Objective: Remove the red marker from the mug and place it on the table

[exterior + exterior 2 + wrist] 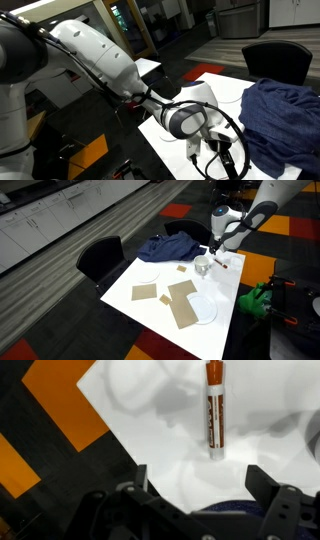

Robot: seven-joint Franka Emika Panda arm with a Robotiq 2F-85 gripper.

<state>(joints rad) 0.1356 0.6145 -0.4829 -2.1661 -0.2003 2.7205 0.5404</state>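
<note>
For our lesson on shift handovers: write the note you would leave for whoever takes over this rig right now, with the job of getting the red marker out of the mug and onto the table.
The claw is open and empty, hovering just above the red marker.
The red marker lies flat on the table, out of the mug. In an exterior view the mug stands close beside it.
Done: the marker is out of the mug and appears to be set down and let go.
Left: lift the claw clear. Nothing else seems to remain.
</note>
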